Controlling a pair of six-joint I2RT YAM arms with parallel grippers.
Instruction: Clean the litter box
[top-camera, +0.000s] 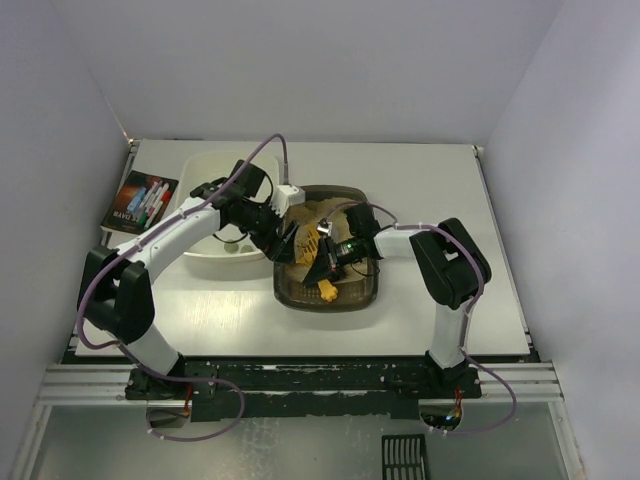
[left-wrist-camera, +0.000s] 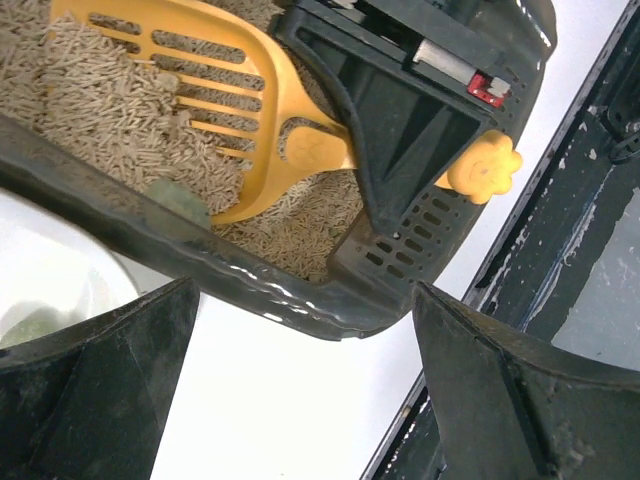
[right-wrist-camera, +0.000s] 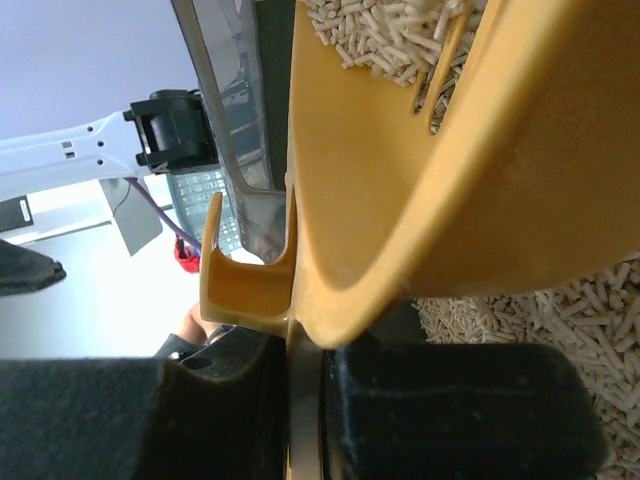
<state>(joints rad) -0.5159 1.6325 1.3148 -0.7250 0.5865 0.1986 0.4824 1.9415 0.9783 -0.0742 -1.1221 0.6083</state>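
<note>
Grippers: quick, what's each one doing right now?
Left gripper: open, empty, by the litter box rim.
Right gripper: closed on the yellow scoop handle.

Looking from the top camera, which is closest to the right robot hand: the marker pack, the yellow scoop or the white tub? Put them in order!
1. yellow scoop: held in the right gripper, inside the litter box.
2. white tub: to the left, right beside the litter box.
3. marker pack: farthest, at the far left, beyond the tub.
</note>
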